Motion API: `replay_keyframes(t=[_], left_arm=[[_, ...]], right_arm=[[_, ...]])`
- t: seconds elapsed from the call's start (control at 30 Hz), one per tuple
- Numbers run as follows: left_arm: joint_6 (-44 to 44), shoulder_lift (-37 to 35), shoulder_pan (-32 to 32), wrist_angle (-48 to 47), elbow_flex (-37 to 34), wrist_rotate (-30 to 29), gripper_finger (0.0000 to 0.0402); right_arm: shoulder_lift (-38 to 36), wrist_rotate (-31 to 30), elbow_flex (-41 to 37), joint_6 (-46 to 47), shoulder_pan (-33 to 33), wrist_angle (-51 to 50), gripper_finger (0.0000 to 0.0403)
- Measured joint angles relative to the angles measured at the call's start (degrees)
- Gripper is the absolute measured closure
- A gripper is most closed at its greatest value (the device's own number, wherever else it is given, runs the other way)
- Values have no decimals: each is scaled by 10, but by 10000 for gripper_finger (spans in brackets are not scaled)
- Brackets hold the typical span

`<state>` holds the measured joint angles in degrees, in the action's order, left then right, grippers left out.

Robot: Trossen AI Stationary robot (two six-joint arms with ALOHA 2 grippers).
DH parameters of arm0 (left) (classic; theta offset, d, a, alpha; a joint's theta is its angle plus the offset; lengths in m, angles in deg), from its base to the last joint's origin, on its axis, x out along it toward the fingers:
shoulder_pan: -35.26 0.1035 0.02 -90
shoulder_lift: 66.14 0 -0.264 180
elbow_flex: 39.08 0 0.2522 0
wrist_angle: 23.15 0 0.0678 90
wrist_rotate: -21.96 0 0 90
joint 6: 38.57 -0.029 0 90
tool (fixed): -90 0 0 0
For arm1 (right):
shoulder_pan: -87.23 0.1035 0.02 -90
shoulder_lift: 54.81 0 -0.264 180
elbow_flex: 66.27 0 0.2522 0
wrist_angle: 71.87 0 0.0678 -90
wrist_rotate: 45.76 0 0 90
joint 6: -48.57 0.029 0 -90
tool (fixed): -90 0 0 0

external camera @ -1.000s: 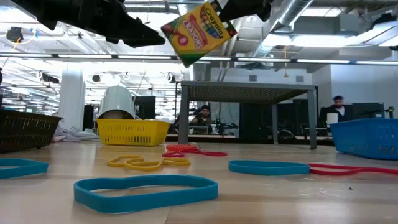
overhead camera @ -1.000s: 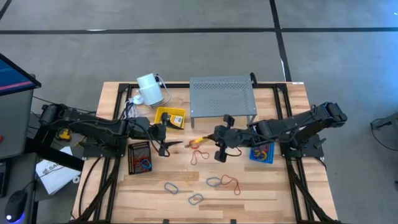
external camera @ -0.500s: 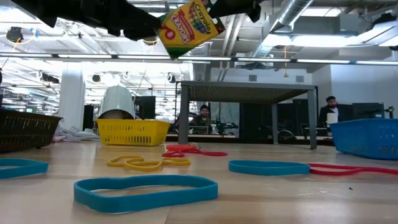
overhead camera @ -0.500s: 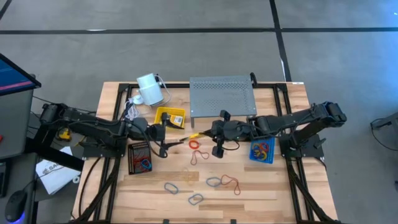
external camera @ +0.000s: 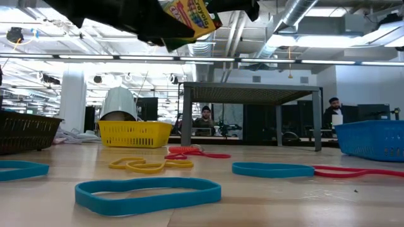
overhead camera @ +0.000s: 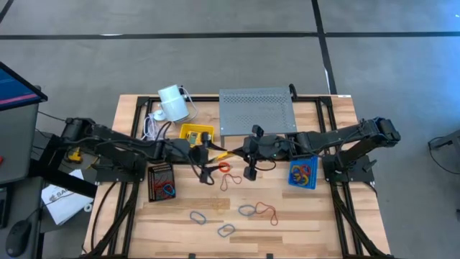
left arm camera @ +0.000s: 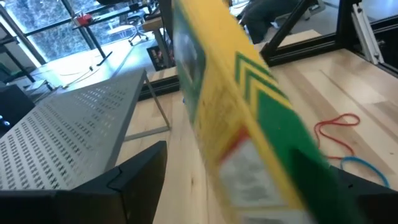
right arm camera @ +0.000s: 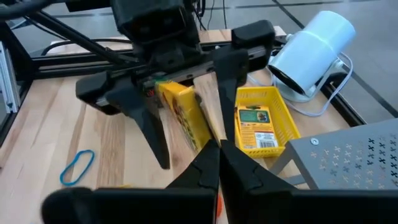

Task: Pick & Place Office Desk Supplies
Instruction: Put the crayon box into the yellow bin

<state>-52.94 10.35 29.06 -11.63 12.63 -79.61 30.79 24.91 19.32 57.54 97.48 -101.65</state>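
Crayon box hangs mid-frame above the counter, pinched in the clenched right jaws, between the part-open left jaws. Releasing before the left grips would drop it among rubber bands.

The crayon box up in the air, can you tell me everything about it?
The crayon box is a small yellow and green cardboard pack with colourful print on its front. It is lifted off the wooden table, tilted, near the yellow basket. The right gripper is shut on one edge of it. The left gripper is open, with a finger on each side of the box.
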Motion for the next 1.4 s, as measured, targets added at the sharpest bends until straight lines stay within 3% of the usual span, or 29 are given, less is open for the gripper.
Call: replay_keyframes(t=[0.6, 1.07, 1.23, 1.4], left_arm=[[47, -71, 0, -87, 6, 44, 225], [48, -71, 0, -86, 6, 43, 373], [48, -71, 0, -87, 6, 43, 377], [48, -71, 0, -93, 6, 44, 362]], right_arm=[[0, 1, 0, -21, 3, 1, 403], [0, 14, 0, -19, 6, 2, 403], [0, 14, 0, -19, 6, 2, 394], [0, 14, 0, -14, 6, 4, 346]])
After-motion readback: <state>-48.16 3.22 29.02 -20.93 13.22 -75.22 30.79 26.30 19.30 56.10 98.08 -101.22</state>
